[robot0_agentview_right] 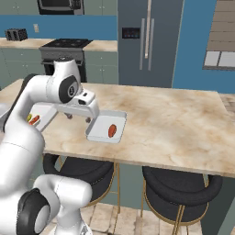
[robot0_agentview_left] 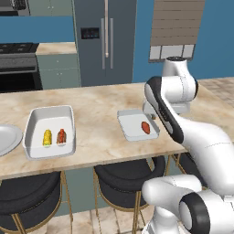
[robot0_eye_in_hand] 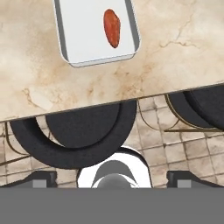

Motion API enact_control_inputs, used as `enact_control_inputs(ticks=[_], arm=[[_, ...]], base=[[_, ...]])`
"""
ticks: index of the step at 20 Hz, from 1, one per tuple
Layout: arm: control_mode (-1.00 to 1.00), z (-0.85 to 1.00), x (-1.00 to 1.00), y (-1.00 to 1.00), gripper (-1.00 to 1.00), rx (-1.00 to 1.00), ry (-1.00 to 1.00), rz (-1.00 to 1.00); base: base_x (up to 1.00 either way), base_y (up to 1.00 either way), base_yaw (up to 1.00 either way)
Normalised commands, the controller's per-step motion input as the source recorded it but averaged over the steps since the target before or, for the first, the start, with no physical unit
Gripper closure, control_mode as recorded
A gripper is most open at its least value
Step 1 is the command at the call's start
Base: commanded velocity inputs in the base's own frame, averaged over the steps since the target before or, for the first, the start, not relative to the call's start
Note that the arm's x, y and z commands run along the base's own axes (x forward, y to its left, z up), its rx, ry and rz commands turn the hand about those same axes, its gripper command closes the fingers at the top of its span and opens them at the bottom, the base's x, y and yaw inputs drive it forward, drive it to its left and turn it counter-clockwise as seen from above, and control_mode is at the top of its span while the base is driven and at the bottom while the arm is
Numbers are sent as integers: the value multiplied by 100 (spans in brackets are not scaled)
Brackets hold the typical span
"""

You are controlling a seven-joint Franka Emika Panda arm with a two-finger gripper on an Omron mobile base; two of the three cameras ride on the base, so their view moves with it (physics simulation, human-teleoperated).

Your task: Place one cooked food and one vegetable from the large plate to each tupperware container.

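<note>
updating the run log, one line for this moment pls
gripper: open, empty | small tray: one reddish item | large tray: corn, reddish food

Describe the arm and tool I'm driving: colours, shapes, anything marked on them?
The arm is glossy white, built of rounded tubular links with dark grey-black bands at the joints. The tool ends in two small dark blocky fingers. I can see no cables or markings.

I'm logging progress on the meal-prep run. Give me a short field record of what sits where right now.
larger tray: holds a yellow corn cob and a reddish piece, side by side
smaller tray: holds one orange-red piece
large plate: at the counter's left end, visible part bare
gripper: open, holding nothing
still missing: second item in smaller tray
</note>
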Motion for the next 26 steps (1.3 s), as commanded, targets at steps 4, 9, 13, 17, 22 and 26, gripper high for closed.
enact_control_inputs(ticks=[4, 9, 13, 17, 22, 26], arm=[[-100, -10, -44, 0, -100, -1, 6, 0], [-100, -11, 0, -1, -100, 0, 0, 1], [-100, 0, 0, 0, -100, 0, 0, 0], [100, 0, 0, 10, -100, 0, -1, 0], [100, 0, 0, 0, -100, 0, 0, 0], [100, 0, 0, 0, -100, 0, 0, 0]], base=[[0, 0, 0], [0, 0, 0], [0, 0, 0], [-4, 12, 2], [-27, 92, 9], [0, 100, 2]])
